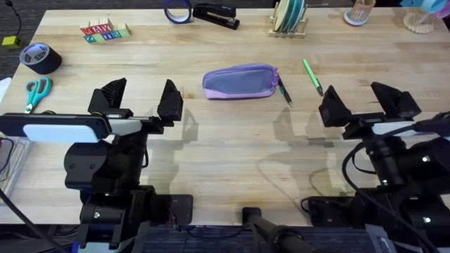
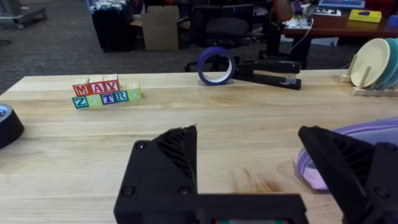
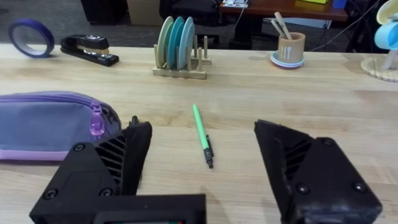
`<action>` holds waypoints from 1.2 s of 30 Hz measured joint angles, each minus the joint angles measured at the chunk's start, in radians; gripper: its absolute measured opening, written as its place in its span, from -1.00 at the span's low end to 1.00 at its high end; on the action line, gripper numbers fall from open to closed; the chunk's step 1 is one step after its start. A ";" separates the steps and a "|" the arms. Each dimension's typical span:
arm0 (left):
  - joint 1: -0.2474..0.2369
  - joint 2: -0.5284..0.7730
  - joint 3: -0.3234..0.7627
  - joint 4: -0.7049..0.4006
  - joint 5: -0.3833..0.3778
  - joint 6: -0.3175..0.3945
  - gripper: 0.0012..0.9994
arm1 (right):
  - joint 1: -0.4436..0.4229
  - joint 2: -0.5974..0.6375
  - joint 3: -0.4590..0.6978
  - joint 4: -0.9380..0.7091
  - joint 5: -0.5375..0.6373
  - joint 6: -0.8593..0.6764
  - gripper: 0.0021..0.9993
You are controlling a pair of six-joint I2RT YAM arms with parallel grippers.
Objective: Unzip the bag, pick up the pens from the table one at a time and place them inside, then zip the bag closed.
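Bag (image 1: 240, 81) matt cloth; table (image 1: 232, 147) smooth grained wood.

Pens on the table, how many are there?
2. The green pen lies on the table right of the bag, apart from it. The dark pen lies close against the bag's right end. None looks hidden, though the bag could cover something.

dark pen (image 3: 133, 119) mostly hidden behind right tool (image 3: 202, 165)

overhead: high over the bases, looking down and forward | wrist cams: low, near the table (image 1: 232, 151), facing its far edge | shared: bag (image 1: 240, 81), stapler (image 1: 215, 15)
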 joint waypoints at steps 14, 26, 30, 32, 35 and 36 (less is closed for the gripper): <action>0.000 0.000 0.000 0.000 0.000 0.000 0.99 | 0.000 0.000 0.002 -0.018 0.002 0.004 0.99; 0.000 0.008 0.021 -0.032 0.000 0.000 0.99 | 0.000 0.061 0.088 -0.164 0.029 0.004 0.99; 0.000 0.090 0.115 -0.073 0.000 -0.001 0.99 | 0.000 0.169 0.219 -0.242 0.055 0.005 0.99; 0.000 0.152 0.178 -0.099 0.000 -0.003 0.99 | 0.000 0.247 0.308 -0.278 0.062 0.007 0.99; 0.000 0.278 0.291 -0.144 0.000 -0.011 0.99 | 0.000 0.377 0.444 -0.339 0.062 0.008 0.99; 0.000 0.326 0.334 -0.167 0.000 -0.013 0.99 | 0.000 0.428 0.495 -0.368 0.061 0.008 0.99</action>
